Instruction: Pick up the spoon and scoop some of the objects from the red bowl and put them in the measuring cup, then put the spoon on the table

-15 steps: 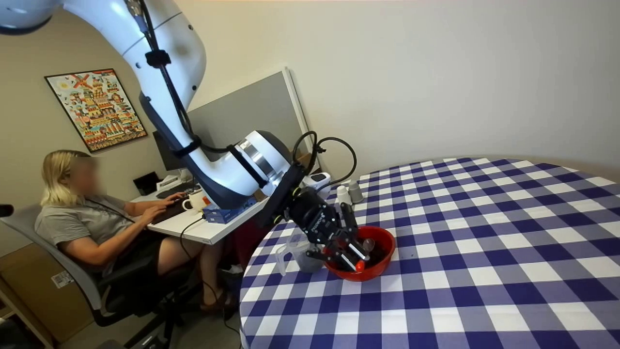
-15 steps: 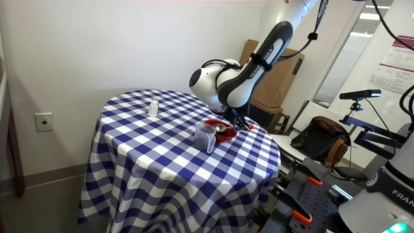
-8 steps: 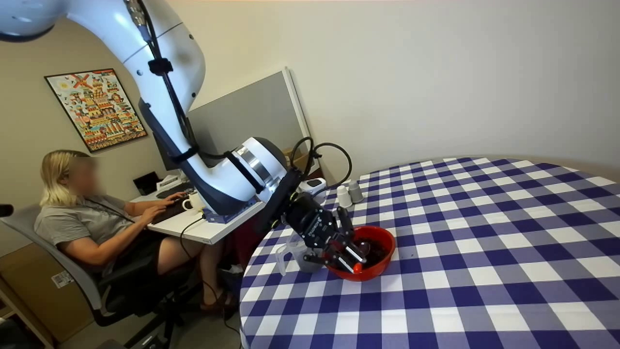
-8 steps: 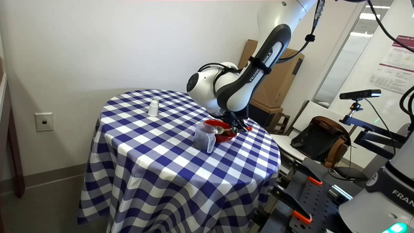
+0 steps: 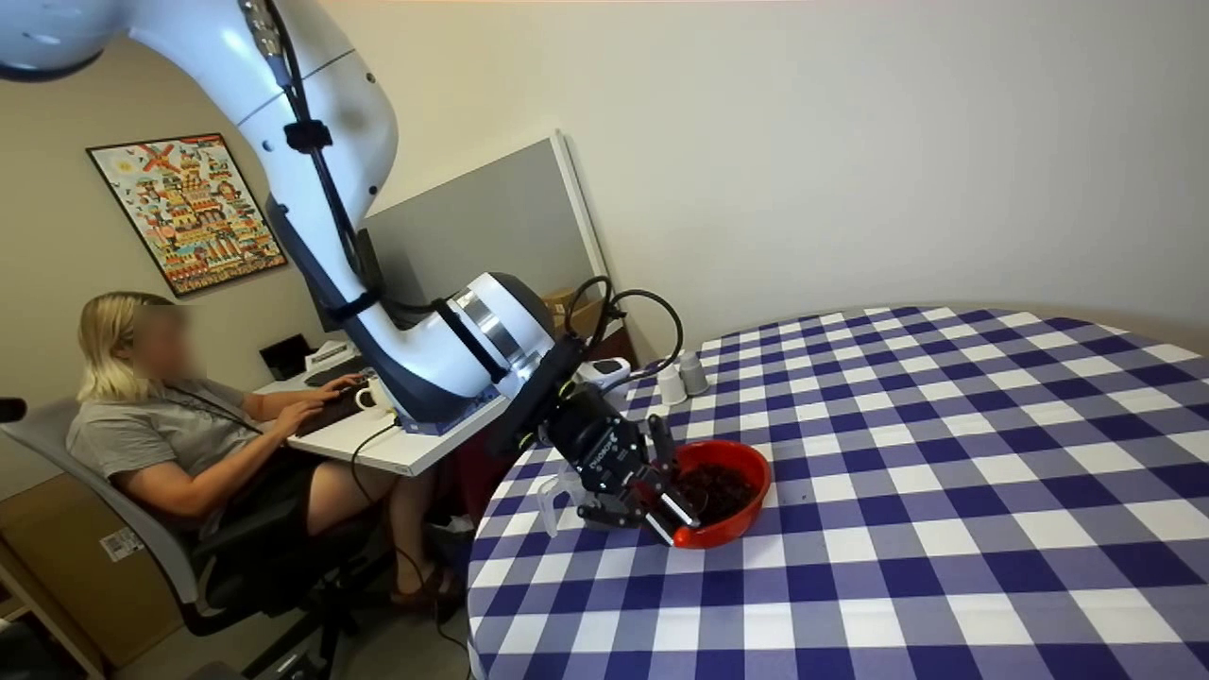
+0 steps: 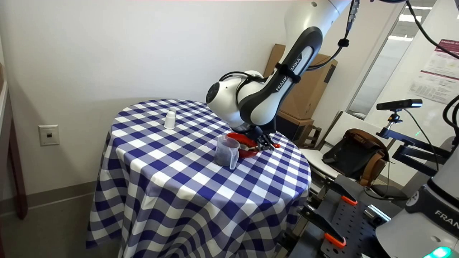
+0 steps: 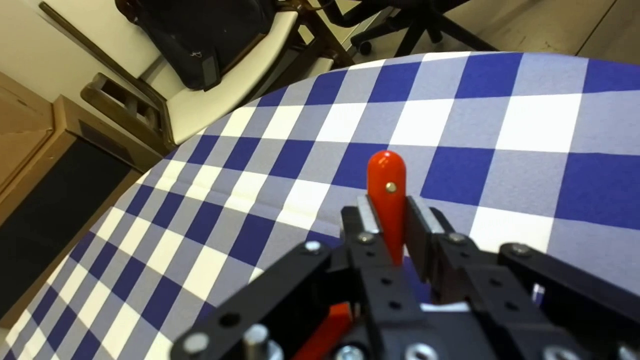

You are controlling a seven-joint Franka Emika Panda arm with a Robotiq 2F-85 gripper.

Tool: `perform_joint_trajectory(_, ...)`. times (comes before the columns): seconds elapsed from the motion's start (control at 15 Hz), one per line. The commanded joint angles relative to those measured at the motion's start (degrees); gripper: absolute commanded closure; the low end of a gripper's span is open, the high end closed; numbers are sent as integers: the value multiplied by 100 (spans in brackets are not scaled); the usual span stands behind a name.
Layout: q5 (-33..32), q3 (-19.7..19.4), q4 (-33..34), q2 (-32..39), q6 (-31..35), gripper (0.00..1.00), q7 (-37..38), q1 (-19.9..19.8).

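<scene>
The gripper (image 7: pixel 393 212) is clamped on the spoon (image 7: pixel 387 172) — pinching the red grip from both sides, w/ the rounded end poking out past its tips in the wrist view. In an ext. view the scoop end (image 6: pixel 245 147) is inside the red bowl (image 5: pixel 727 534); can't tell how deep it sits in the dark objects (image 5: pixel 723 484) heaped there. The measuring cup (image 6: pixel 225 154) stands upright on the table (image 6: pixel 193 182), just beside the bowl; can't tell if touching. It's see-through, greyish lower down, contents unclear. In an ext. view the cup's handle (image 5: pixel 546 510) shows past the gripper, which blocks much of the rest.

Well apart on the same cloth: a white container (image 5: pixel 672 385) + a grey container (image 5: pixel 694 374), side by side. A person (image 5: pixel 179 416) in a grey tee sits at a white desk (image 5: pixel 383 450), partly hidden by the robot arm (image 5: pixel 331 170) — mug (image 5: pixel 381 397) on top. Wrist view also gets a black bag (image 7: pixel 200 40) on a pale chair (image 7: pixel 235 87).
</scene>
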Motion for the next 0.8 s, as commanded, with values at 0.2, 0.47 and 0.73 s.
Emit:
perform_joint_trajectory(0.2, 617, 105, -99, -222, -43, 90, -686, -139)
perform_joint_trajectory(0.47, 1206, 111, -4, -288, -76, 90, -1185, -253)
perform_joint_trajectory(0.73, 1771, 46, 125, -345, -103, 90, -1658, -380)
